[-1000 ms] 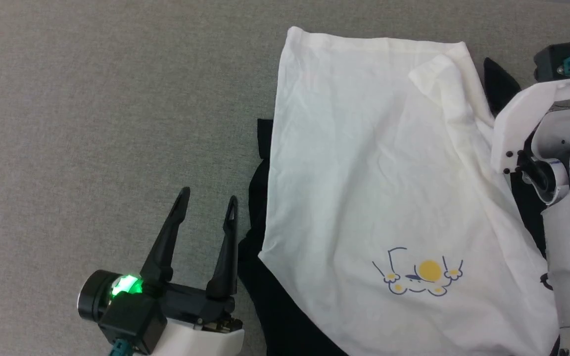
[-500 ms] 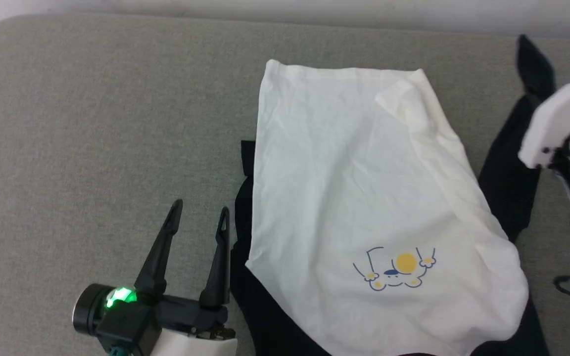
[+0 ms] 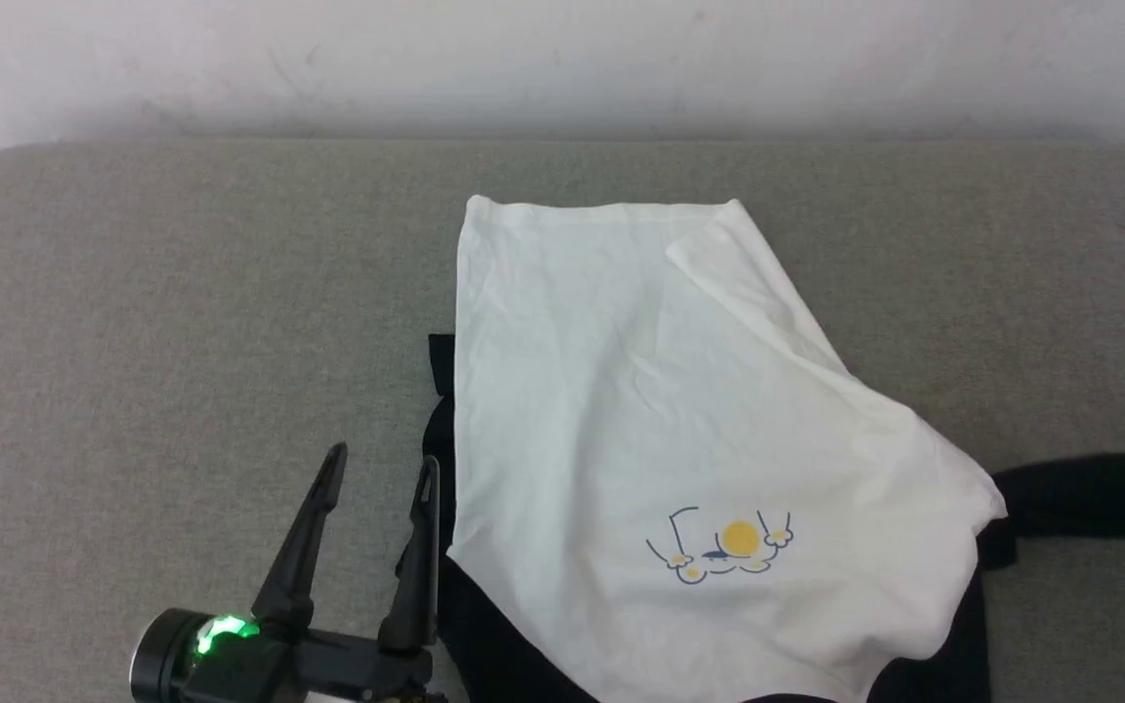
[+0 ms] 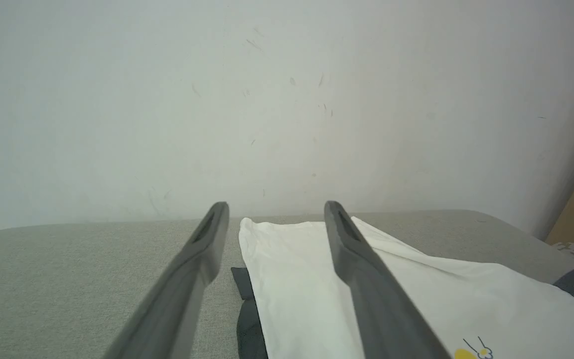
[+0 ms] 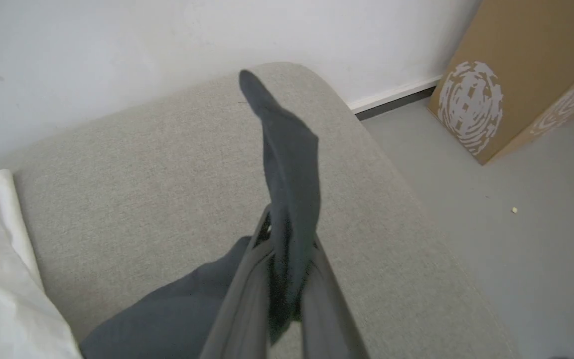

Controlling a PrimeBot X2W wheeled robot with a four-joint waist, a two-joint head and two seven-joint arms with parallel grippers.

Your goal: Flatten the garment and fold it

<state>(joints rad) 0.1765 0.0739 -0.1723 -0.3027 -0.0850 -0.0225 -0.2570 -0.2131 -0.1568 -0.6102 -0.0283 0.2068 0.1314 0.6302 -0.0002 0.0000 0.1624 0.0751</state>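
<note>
A black sleeve (image 5: 287,149) is pinched between the fingers of the right gripper (image 5: 289,234), so the shirt (image 3: 660,420) can be pulled flat. The fingers of the left gripper (image 3: 382,457) are spread and empty, with the shirt just beside them.

Grey cloth-topped bench (image 3: 182,293), the white, black-sleeved garment (image 3: 621,410) on it.

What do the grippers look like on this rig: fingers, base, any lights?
Left gripper: two long, tapering black fingers, each slotted near the tip, on a black base beside a round black module with a glowing green light. Right gripper: the same slim fingers, which look dark grey in its wrist view.
</note>
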